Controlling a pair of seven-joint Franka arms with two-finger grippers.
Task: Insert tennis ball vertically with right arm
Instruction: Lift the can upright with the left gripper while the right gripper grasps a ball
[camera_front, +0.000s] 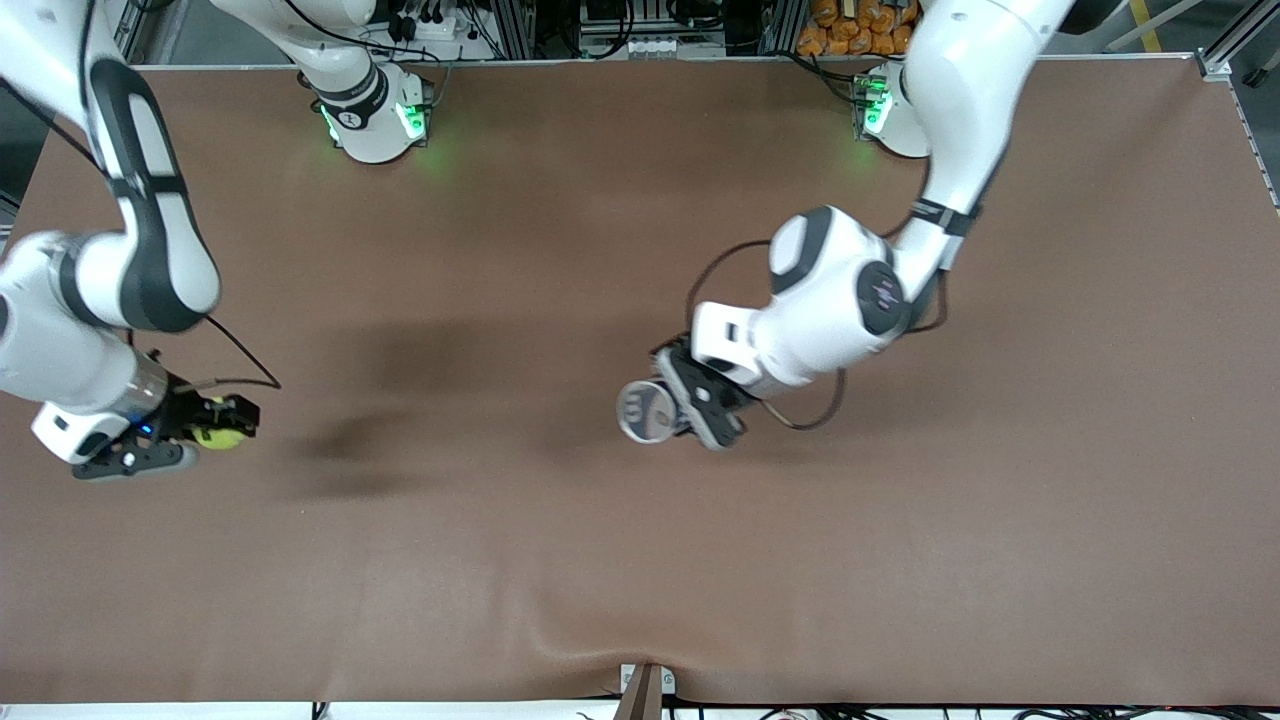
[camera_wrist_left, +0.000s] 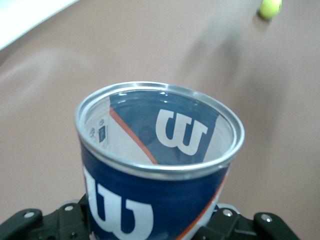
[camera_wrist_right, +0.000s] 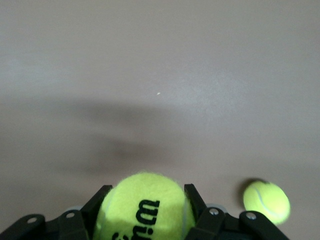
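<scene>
Your tennis ball (camera_front: 218, 434) is clamped in the right gripper (camera_front: 222, 424), up over the table (camera_front: 560, 560) at the right arm's end, well apart from the can (camera_front: 645, 411). The left gripper (camera_front: 690, 405) grips that can mouth-up so you can drop the ball straight in. A second ball (camera_wrist_right: 266, 201) lies on the table below.

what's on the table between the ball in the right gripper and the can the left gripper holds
Nothing: in the front view only bare brown table with shadows lies between the tennis ball in the right gripper and the can in the left gripper.
</scene>
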